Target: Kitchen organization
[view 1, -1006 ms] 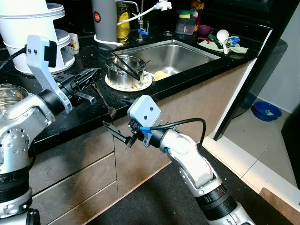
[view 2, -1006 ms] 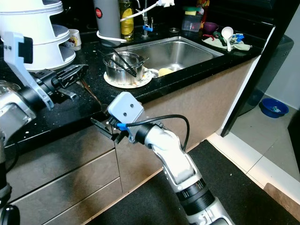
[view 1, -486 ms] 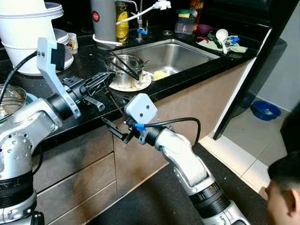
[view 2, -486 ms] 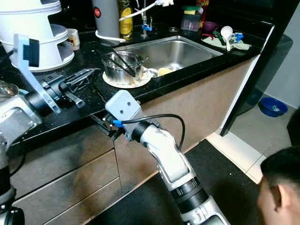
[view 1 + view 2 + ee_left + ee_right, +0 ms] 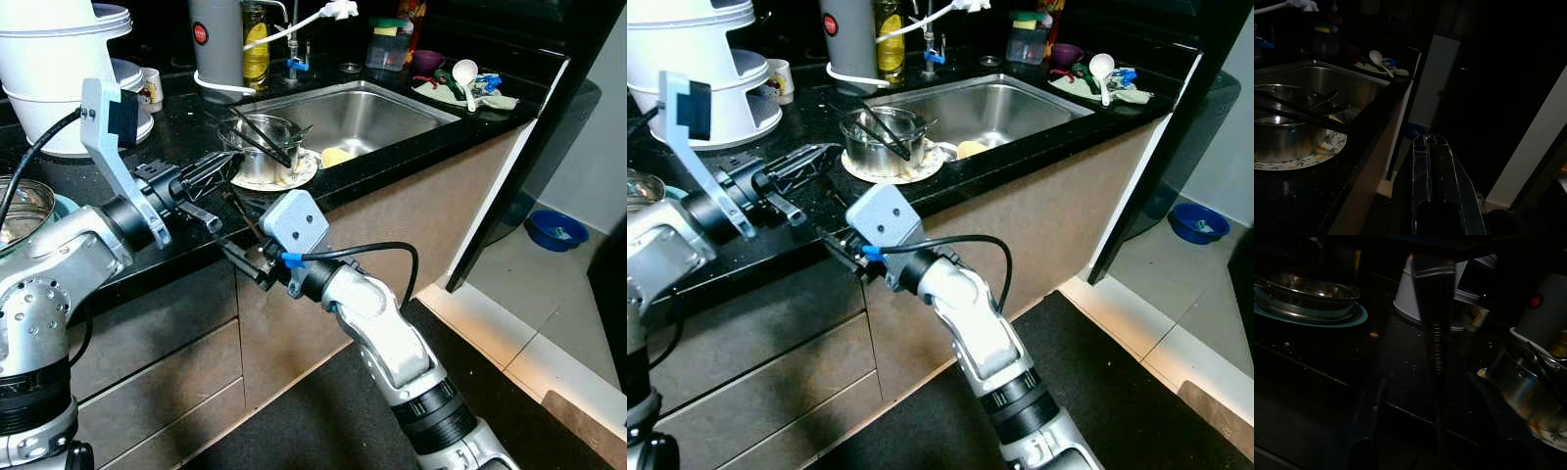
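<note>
**Grippers at the bench edge beside the sink**

While a steel pot (image 5: 257,147) holding black tongs (image 5: 263,137) sits on a patterned plate (image 5: 299,172) beside the sink (image 5: 367,113), the left gripper (image 5: 217,168) hovers over the black bench (image 5: 186,132), fingers pressed together and empty. Right gripper (image 5: 240,257) reaches toward the bench edge, its opening unclear. Tongs lie slanted across the pot rim.

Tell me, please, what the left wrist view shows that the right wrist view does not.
Left wrist view, not the right: the sink, a white spoon beyond it, and the left gripper, jaws closed together. Right wrist view, not the left: a steel bowl on a teal plate, a white container and a mug. Both: the steel pot on its patterned plate, on the black countertop.
</note>
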Motion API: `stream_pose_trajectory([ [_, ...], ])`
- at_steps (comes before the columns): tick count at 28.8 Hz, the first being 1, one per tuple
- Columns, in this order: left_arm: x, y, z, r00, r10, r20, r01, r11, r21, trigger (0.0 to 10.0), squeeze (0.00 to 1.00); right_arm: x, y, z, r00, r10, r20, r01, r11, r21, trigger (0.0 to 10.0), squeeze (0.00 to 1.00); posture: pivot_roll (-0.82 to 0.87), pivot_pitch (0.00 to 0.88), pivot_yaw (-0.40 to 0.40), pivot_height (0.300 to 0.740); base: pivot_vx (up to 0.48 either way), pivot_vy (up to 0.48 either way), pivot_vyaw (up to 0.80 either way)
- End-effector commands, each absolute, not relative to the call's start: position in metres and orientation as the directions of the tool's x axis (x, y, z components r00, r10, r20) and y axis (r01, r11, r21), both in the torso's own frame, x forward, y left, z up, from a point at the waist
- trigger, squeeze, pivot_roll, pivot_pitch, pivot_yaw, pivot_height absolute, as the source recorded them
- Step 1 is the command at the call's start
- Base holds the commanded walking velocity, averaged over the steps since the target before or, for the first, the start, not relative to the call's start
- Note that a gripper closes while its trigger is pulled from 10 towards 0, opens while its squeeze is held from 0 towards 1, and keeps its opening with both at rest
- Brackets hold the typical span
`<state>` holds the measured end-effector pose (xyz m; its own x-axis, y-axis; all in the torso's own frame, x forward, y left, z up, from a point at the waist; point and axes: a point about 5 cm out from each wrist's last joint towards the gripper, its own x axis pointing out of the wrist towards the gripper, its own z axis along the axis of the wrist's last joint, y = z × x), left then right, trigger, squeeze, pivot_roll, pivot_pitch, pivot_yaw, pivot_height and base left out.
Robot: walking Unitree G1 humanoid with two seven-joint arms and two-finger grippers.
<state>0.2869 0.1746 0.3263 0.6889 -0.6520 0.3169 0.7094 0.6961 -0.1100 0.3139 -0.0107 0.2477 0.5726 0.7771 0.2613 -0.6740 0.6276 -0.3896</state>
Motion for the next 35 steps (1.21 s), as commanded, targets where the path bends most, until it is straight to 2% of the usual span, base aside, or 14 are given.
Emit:
stream_pose_trajectory([
  [1,0.284,0.17,0.326,0.674,-0.67,0.31,0.725,0.682,-0.102,0.0,0.0,0.314,-0.01,0.244,0.568,0.784,0.249,-0.694,0.62,-0.366,0.0,0.0,-0.04,0.111,-0.04,0.74,0.0,0.0,0.0],
  [15,0.285,0.172,0.321,0.689,-0.672,0.273,0.713,0.695,-0.087,0.0,0.0,0.314,-0.01,0.243,0.565,0.788,0.246,-0.704,0.615,-0.355,0.0,0.0,-0.04,0.112,-0.039,0.74,0.0,0.0,0.0],
  [21,0.289,0.177,0.316,0.731,-0.641,0.236,0.67,0.74,-0.065,0.0,0.0,0.313,-0.009,0.243,0.561,0.79,0.247,-0.708,0.612,-0.352,0.0,0.0,-0.04,0.103,-0.036,0.74,0.0,0.0,0.0],
  [22,0.291,0.178,0.316,0.74,-0.63,0.237,0.66,0.748,-0.072,6.8,1.0,0.313,-0.009,0.243,0.56,0.791,0.247,-0.709,0.612,-0.351,0.0,0.0,-0.04,0.097,-0.034,0.74,0.0,0.0,0.0],
  [23,0.292,0.18,0.317,0.743,-0.623,0.245,0.657,0.749,-0.086,10.0,1.0,0.313,-0.009,0.243,0.558,0.791,0.249,-0.71,0.611,-0.35,0.0,0.0,-0.04,0.097,-0.034,0.74,0.0,0.0,0.0],
  [33,0.294,0.195,0.329,0.759,-0.56,0.333,0.624,0.771,-0.126,10.0,1.0,0.304,-0.011,0.239,0.526,0.812,0.251,-0.738,0.583,-0.339,0.0,0.0,-0.04,0.081,-0.03,0.74,0.0,0.0,0.0],
  [34,0.293,0.199,0.339,0.742,-0.533,0.407,0.633,0.756,-0.164,10.0,0.07,0.3,-0.013,0.234,0.518,0.821,0.241,-0.749,0.571,-0.336,0.0,0.0,-0.04,0.079,-0.03,0.74,0.0,0.0,0.0],
  [35,0.293,0.199,0.339,0.742,-0.533,0.407,0.633,0.756,-0.164,10.0,0.07,0.3,-0.013,0.234,0.518,0.821,0.241,-0.749,0.571,-0.336,0.0,0.0,-0.04,0.079,-0.03,0.74,0.0,0.0,0.0],
])
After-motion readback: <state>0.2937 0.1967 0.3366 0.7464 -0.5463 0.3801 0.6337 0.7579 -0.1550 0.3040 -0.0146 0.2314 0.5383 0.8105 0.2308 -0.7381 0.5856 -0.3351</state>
